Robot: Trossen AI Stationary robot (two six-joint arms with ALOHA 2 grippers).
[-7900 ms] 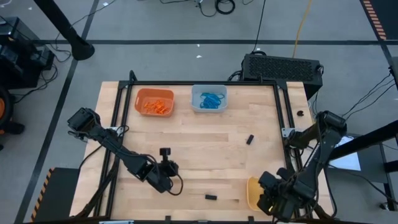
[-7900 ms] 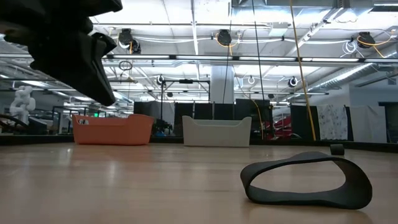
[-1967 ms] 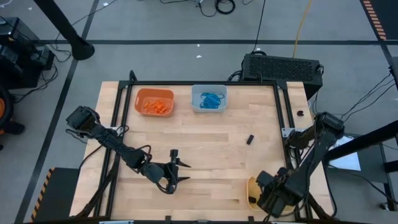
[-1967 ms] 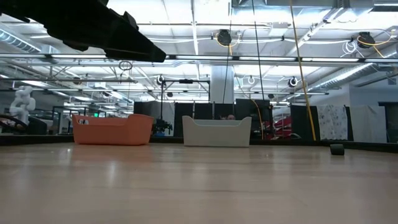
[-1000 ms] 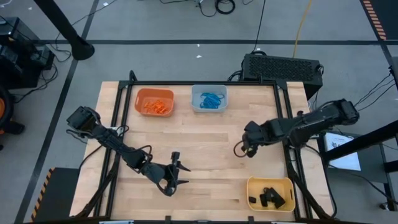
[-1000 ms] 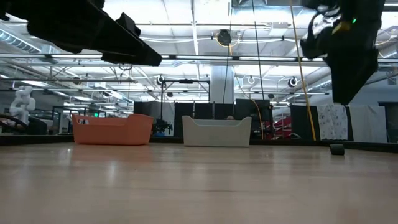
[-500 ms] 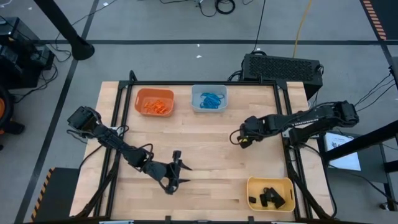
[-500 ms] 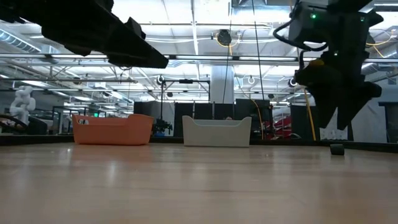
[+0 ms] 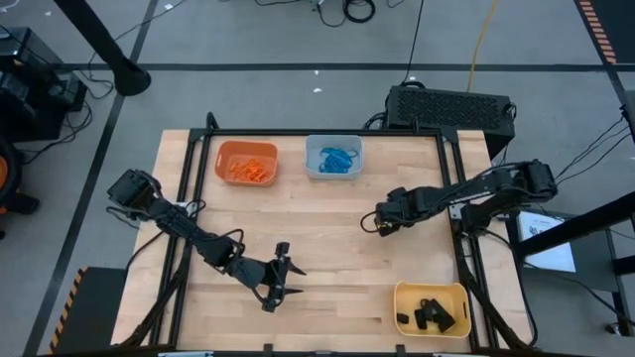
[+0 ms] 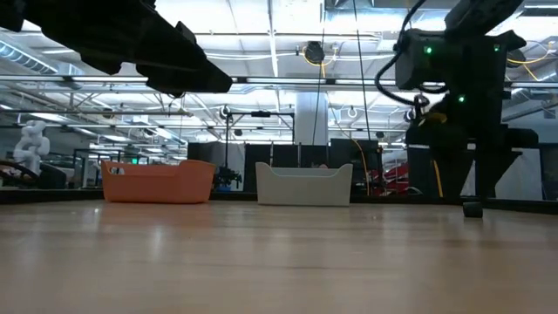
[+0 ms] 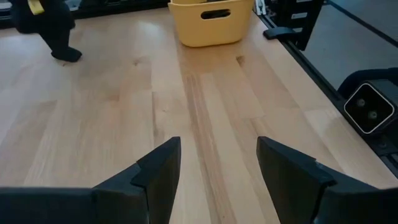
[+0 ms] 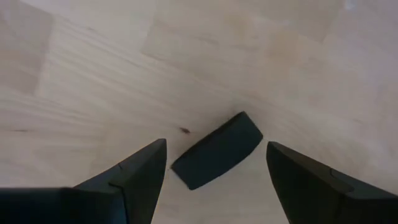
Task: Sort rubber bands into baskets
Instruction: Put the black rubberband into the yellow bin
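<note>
Hovering our right gripper (image 12: 214,171), jaws wide and empty, over the flattened black band (image 12: 217,151), we risk pinching bare worktop (image 12: 93,74) if it slips sideways.

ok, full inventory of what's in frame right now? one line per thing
orange basket: 1, orange, far left of the table, holds orange rubber bands
pale basket: 1, pale blue-grey, far middle, beside the orange one, holds blue rubber bands
yellow basket: 1, yellow, near right corner, holds black rubber bands
loose black rubber band: 1, black, flat on the table right of centre, under the right gripper
table: 1, light wood, dark frame rails
black box: 1, black, past the far right edge
left gripper: open, empty, near middle of the table
right gripper: open, fingers either side of the loose band, not yet closed on it
</note>
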